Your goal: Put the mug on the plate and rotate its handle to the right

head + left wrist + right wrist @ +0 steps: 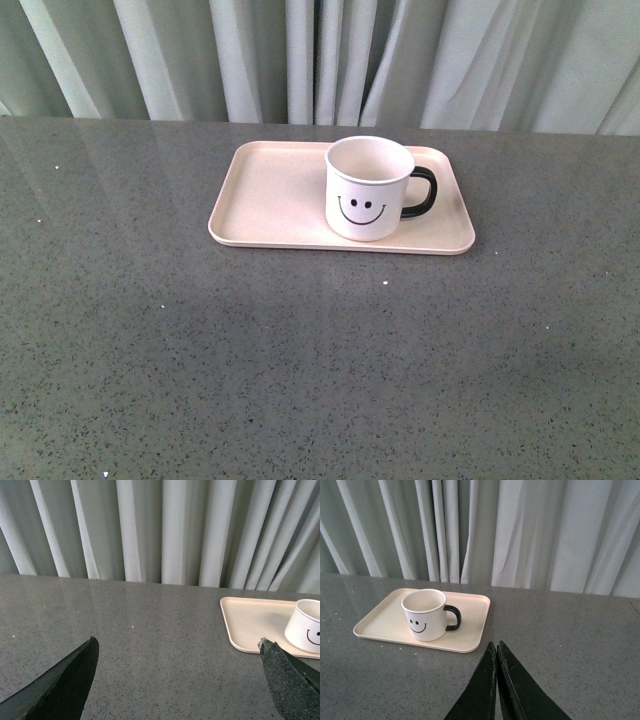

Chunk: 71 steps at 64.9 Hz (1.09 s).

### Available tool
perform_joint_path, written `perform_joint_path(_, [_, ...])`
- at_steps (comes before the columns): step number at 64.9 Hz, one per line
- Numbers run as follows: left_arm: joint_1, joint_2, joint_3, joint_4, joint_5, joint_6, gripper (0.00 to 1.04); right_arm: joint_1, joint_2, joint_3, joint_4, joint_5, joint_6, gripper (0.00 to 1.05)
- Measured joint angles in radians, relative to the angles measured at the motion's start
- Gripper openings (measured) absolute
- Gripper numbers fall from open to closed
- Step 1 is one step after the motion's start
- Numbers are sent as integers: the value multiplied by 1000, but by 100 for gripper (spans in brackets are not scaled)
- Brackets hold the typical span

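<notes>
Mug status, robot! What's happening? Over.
Left claw open, empty. Right claw shut, empty. Mug upright on plate, handle pointing right. Nothing in the way.

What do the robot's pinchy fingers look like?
Only the fingers show. The left gripper has two dark, almost black fingers shaped like pointy wedges, with a finely speckled surface. The right gripper has the same dark, tapering fingers, like a beak. No cables, markings or arms are in view.
</notes>
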Motion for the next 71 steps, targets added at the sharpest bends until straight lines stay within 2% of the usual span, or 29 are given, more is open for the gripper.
perform_joint_path(30, [0, 0, 0, 0, 0, 0, 96, 0, -139, 0, -139, 0, 0, 2])
perform_joint_path(38, [0, 0, 0, 0, 0, 0, 96, 0, -282, 0, -306, 0, 0, 2])
perform_joint_path(51, [0, 0, 0, 0, 0, 0, 96, 0, -310, 0, -315, 0, -1, 2])
perform_joint_path(64, [0, 0, 0, 0, 0, 0, 96, 0, -311, 0, -316, 0, 0, 38])
perform_joint_path(71, [0, 0, 0, 0, 0, 0, 96, 0, -311, 0, -316, 0, 0, 63])
